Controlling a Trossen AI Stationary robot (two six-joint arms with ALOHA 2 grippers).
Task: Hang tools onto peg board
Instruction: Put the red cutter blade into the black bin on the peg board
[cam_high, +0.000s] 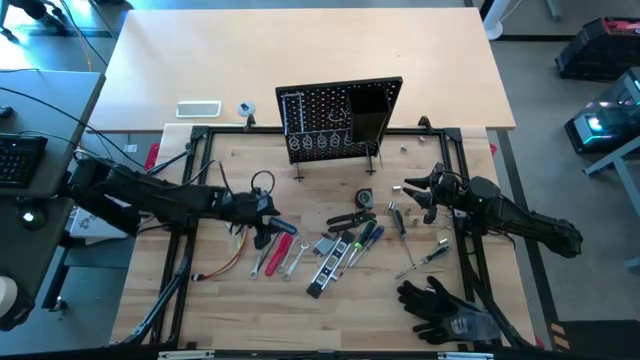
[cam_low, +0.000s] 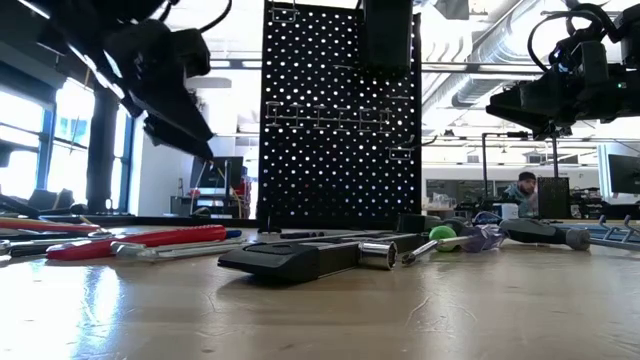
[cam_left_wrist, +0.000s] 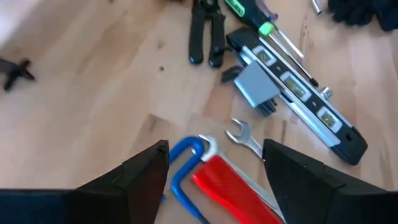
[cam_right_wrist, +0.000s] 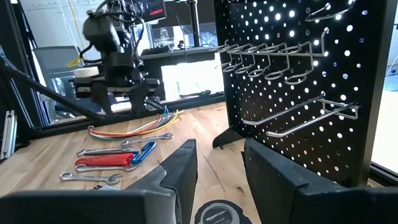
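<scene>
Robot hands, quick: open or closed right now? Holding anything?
Left gripper: fingers open, empty, above the red-handled tool.
Right gripper: fingers open, empty, facing the peg board.

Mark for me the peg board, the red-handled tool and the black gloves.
peg board (cam_high: 325, 120): high view, on its perforated face.
red-handled tool (cam_left_wrist: 233, 190): left wrist view, on the red handle, between the left pincer's open fingers.
black gloves (cam_high: 437, 305): high view, on the palm.
</scene>
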